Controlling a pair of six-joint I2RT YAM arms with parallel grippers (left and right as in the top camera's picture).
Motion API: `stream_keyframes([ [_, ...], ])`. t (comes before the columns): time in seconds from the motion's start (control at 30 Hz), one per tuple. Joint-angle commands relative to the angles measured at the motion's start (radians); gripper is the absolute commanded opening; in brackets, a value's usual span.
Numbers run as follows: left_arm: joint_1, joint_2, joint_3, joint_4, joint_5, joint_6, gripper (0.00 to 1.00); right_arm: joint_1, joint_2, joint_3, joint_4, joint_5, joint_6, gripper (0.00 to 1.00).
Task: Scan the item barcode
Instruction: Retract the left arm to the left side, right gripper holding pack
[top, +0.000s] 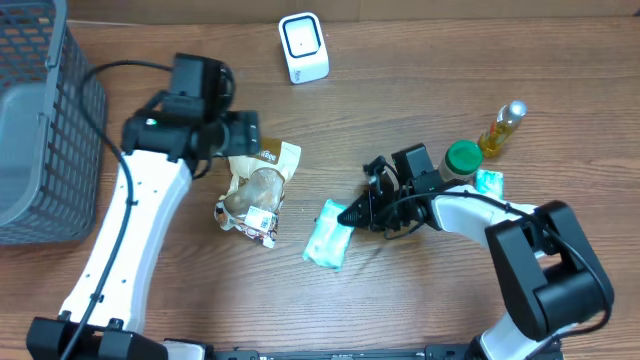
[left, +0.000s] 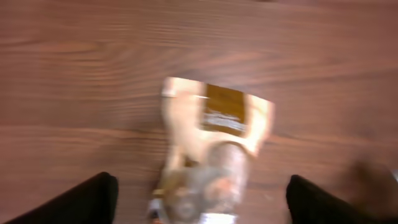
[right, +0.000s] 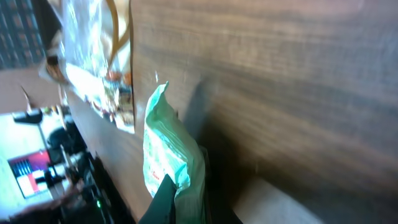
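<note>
Wood table (top: 420, 300): carries everything listed below.
Tan snack bag (top: 255, 190): flat on the table, left of centre; clear window, white label at its near end.
Left gripper (left: 205, 199): released, fingers (left: 87, 199) spread wide high above the bag, clear of it.
Mint-green packet (top: 327, 238): on the table, just right of the bag, apart from it.
Right gripper (top: 352, 213): clenched on the packet's right edge.
White scanner (top: 303, 47): upright at the far edge, well apart from both items.
Grey mesh basket (top: 60, 130): far left.

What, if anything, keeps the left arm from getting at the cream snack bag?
Probably nothing, so yes: the left gripper hangs directly over the snack bag, jaws open, and nothing lies on the bag.
</note>
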Motion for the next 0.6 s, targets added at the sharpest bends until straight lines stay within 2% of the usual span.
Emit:
stream_keyframes([
  [0.0,0.058,0.016,-0.002,-0.002,-0.110,-0.025,0.93,-0.007,-0.088,0.070,-0.052,-0.047,-0.135,0.04],
  [0.13,0.120,0.043,-0.002,0.010,-0.111,-0.021,1.00,-0.006,-0.150,0.125,-0.172,-0.040,-0.201,0.04],
  [0.3,0.170,0.078,-0.002,0.015,-0.106,-0.025,1.00,-0.006,-0.195,0.213,-0.341,-0.039,-0.326,0.04],
  [0.57,0.169,0.115,-0.002,0.016,-0.107,-0.025,1.00,-0.006,-0.199,0.393,-0.663,-0.013,-0.518,0.04],
])
